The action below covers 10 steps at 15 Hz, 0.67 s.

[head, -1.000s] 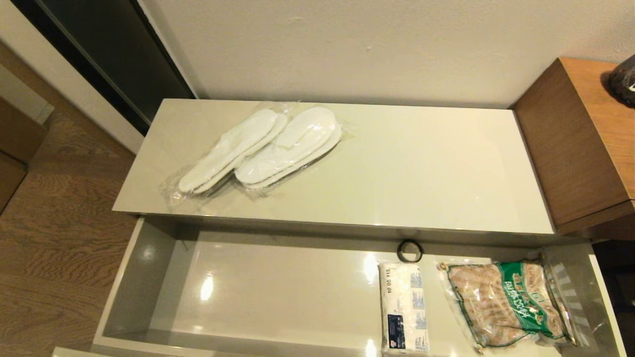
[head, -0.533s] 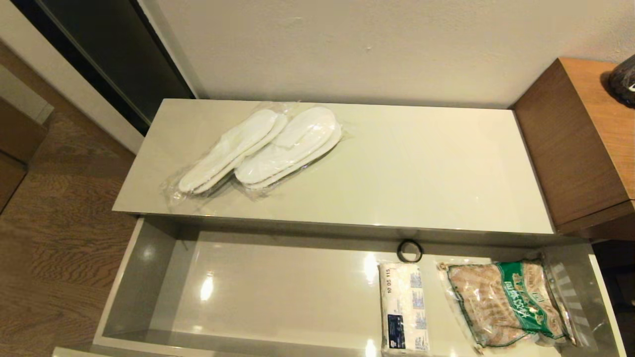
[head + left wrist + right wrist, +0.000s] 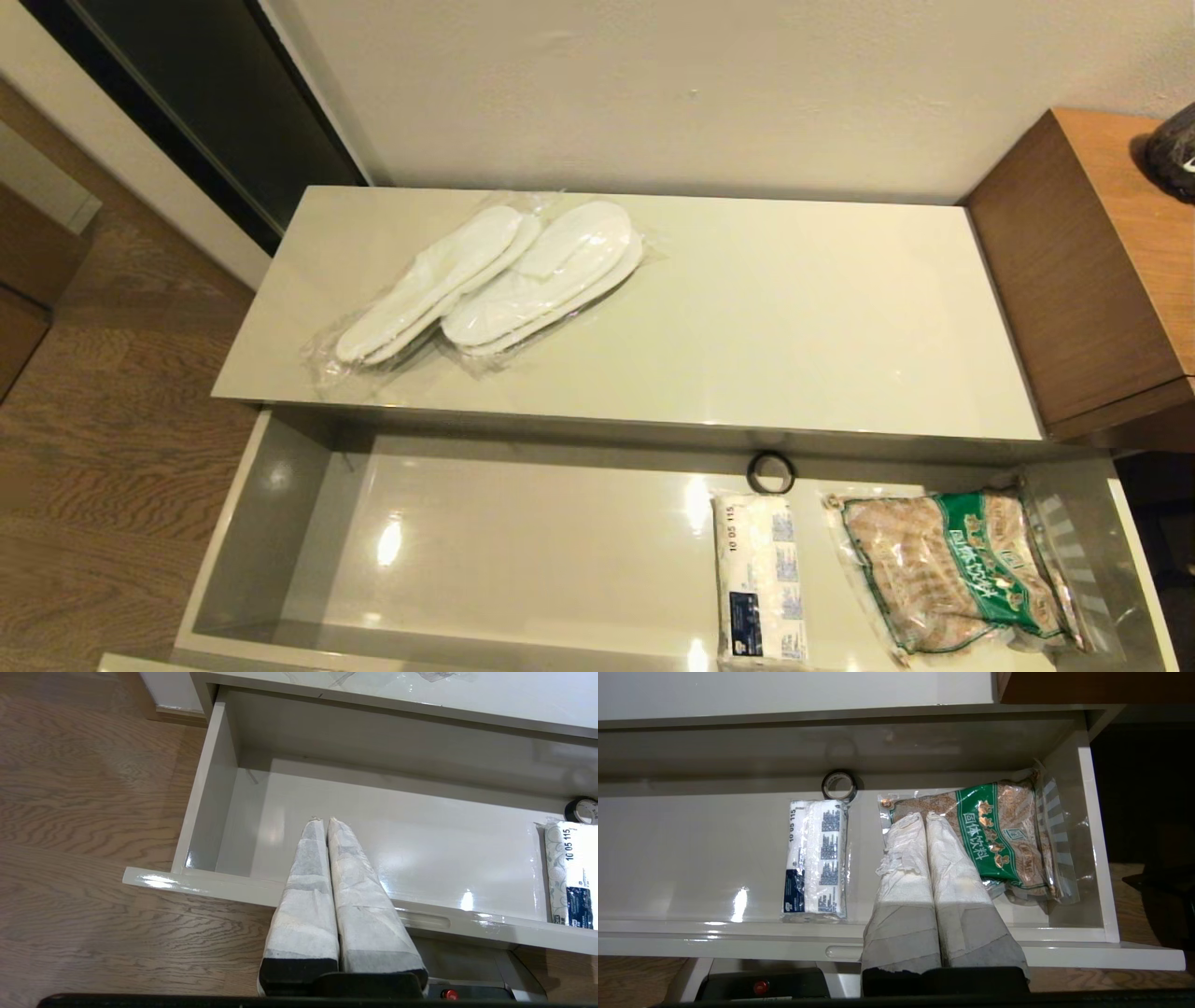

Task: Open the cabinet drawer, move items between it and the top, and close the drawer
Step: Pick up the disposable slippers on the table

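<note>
The pale grey-beige drawer point(image 3: 280, 523) stands pulled fully out below the cream top point(image 3: 794, 317). Two clear-wrapped pairs of white slippers point(image 3: 495, 280) lie side by side on the top's left half. The tissue pack point(image 3: 761, 579) lies white side up in the drawer's right half, its dark-blue label toward the front; it also shows in the right wrist view as the tissue pack point(image 3: 815, 858). My left gripper point(image 3: 325, 820) hovers shut and empty over the drawer's front edge at its bare left part. My right gripper point(image 3: 923, 815) is shut and empty above the front edge, between pack and snack bag. Neither gripper appears in the head view.
A green-labelled bag of brown snacks point(image 3: 952, 569) fills the drawer's right end, and a small black ring point(image 3: 771, 471) sits at the back behind the tissue pack. A taller brown wooden unit point(image 3: 1092, 271) adjoins the top's right end. Wood floor point(image 3: 103, 420) lies to the left.
</note>
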Motion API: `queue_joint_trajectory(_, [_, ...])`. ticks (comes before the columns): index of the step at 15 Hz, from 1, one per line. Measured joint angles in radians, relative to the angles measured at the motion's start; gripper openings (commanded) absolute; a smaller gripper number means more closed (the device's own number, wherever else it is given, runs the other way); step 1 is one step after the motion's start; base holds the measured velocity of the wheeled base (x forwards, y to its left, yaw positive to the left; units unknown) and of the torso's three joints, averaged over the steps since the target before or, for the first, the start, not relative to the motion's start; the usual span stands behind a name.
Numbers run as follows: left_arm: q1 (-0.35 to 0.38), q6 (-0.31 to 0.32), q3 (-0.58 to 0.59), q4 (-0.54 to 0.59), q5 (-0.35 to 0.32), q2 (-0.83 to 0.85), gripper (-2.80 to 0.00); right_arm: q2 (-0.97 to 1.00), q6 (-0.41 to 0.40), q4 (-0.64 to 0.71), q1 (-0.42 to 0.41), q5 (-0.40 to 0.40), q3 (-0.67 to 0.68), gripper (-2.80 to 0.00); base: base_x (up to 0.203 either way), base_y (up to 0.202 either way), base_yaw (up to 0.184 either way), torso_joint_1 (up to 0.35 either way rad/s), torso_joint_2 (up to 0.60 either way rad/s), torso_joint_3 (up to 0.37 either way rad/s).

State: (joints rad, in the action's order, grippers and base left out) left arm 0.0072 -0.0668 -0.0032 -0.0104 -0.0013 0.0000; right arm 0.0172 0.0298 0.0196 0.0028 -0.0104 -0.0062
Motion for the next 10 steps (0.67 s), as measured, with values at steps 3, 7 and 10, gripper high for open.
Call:
queue_joint_trajectory(3, [0.0,0.0,0.0,0.0,0.0,0.0,-2.8,0.0,0.0,0.0,0.0,0.0,0.0,-2.8,0.0,0.0,0.0,0.0,0.0,0.0])
queue_joint_trajectory(7, [0.0,0.026,0.0,0.004,-0.002,0.0,-2.8,0.0,-0.002,0.0,0.0,0.0,0.0,-2.8,0.0,0.0,0.0,0.0,0.0,0.0])
queue_joint_trajectory(10, [0.0,0.033,0.001,0.003,-0.002,0.0,-2.8,0.0,-0.007,0.0,0.0,0.001,0.0,-2.8,0.0,0.0,0.0,0.0,0.0,0.0])
